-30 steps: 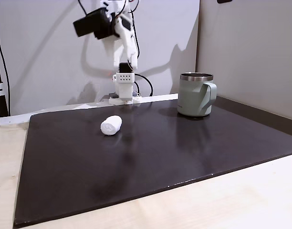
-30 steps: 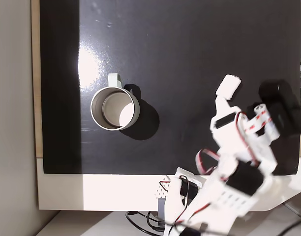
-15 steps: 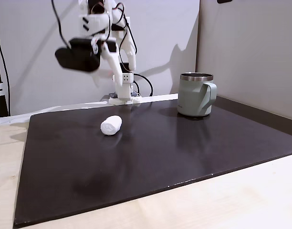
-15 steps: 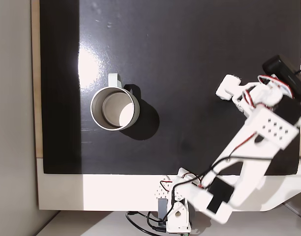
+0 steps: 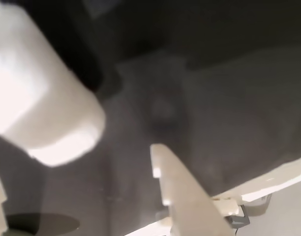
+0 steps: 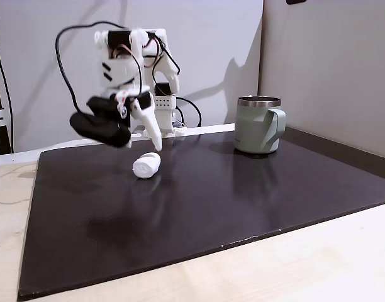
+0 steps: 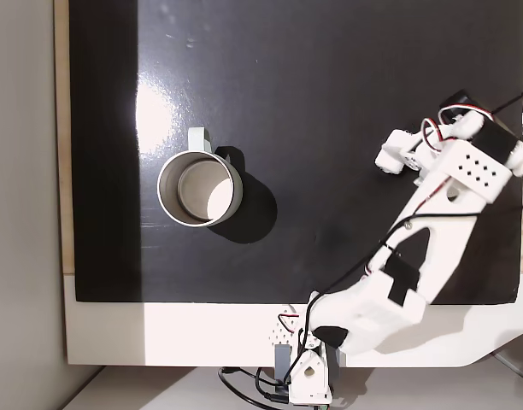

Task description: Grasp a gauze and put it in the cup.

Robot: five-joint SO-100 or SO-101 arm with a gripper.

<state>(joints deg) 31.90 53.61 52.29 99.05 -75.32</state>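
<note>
The gauze (image 6: 146, 165), a small white roll, lies on its side on the dark mat (image 6: 230, 189), left of centre. My gripper (image 6: 151, 148) hangs open just above and behind it, one white finger (image 6: 153, 132) pointing down at the roll. In the wrist view the gauze (image 5: 40, 93) looms large and blurred at upper left, ahead of the open gripper (image 5: 74, 169), with one finger (image 5: 182, 196) at lower centre. From above, the gripper (image 7: 404, 150) partly covers the gauze (image 7: 384, 161). The sage-green cup (image 6: 258, 126) stands upright far right, and from above its inside (image 7: 162, 190) looks empty.
The arm's base (image 6: 164, 123) stands at the mat's far edge with cables behind it. A black camera body (image 6: 101, 128) rides on the wrist. Light wooden table (image 6: 318, 264) surrounds the mat; a wall stands close behind the cup.
The arm has swung down from a raised pose and brought the open gripper low over the gauze. The gauze and the cup have stayed in place.
</note>
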